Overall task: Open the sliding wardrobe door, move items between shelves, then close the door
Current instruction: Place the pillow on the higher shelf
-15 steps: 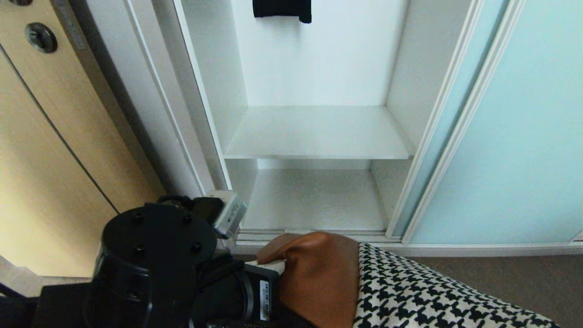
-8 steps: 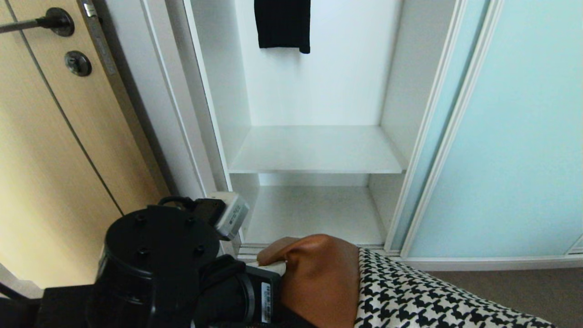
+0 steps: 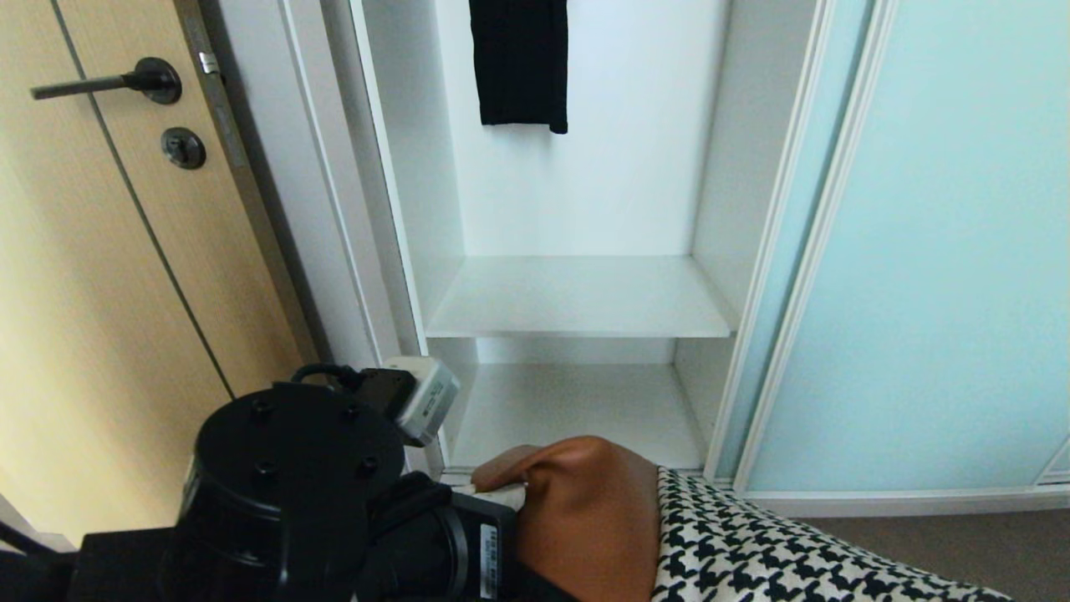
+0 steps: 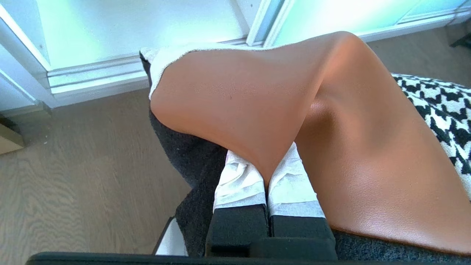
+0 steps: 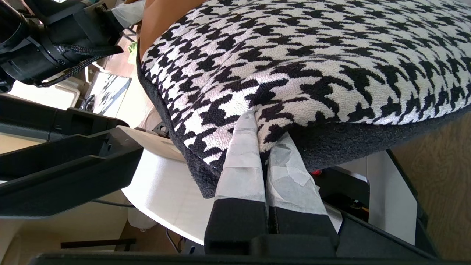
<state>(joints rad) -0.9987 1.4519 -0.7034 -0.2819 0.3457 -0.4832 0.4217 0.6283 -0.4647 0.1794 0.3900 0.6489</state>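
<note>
The cushion (image 3: 585,518), tan leather on one end and houndstooth (image 3: 752,560) on the other, hangs low in front of the open wardrobe. My left gripper (image 4: 266,173) is shut on a pinched fold of its leather corner (image 4: 257,99); in the head view it sits at the cushion's left end (image 3: 501,495). My right gripper (image 5: 263,129) is shut on the houndstooth edge (image 5: 312,48) and is outside the head view. The sliding wardrobe door (image 3: 919,251) stands slid to the right. Two white shelves show bare, an upper one (image 3: 577,297) and a lower one (image 3: 577,410).
A black garment (image 3: 518,58) hangs at the top of the wardrobe opening. A tan wood-grain door (image 3: 100,293) with a dark lever handle (image 3: 109,82) stands to the left. Wood-look floor (image 4: 73,165) lies below the cushion.
The whole head view has shifted: the wardrobe sits lower in the picture, with more of the garment and the door handle showing. Both grippers keep their hold on the cushion.
</note>
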